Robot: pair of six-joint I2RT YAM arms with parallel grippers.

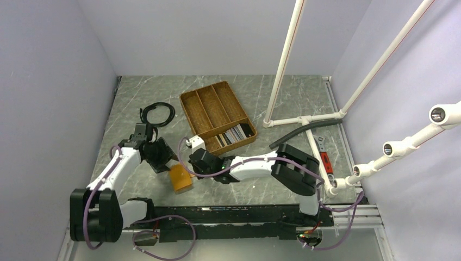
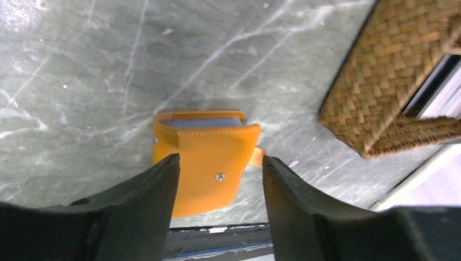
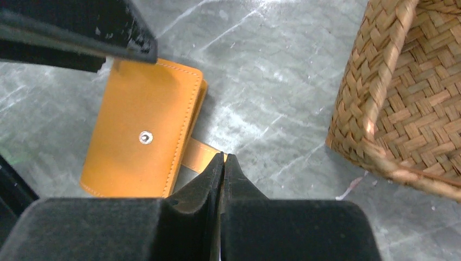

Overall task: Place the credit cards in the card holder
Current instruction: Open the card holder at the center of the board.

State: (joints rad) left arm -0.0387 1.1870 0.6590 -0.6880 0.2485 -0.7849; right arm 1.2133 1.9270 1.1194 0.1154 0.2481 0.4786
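Progress is slight, as far as the views show. The cards [image 1: 234, 134] lie packed in the near compartment of the tray [image 1: 202, 103], and none can be seen in the holder [image 2: 209, 163].

The holder lies folded on the surface [image 1: 152, 92], just near and left of the tray's near corner. Its flap is down, with the stud [image 3: 145, 137] showing on the outer face and a strip of pale lining at its far edge. Its strap [image 3: 198, 154] sticks out loose on the right side.

The left claw [image 2: 220, 162] is released. Its jaws stand apart over the holder, one on each side, and grip nothing.

The right claw [image 3: 223, 159] is clenched tight, with its tips at the end of the strap. I cannot tell whether they nip the strap or only touch it.

By my reading, the step in hand is getting the holder open, with one arm to steady it and the other to lift the flap. After that, every card has yet to be picked from the tray and slid into the holder, so nearly the whole task is left.
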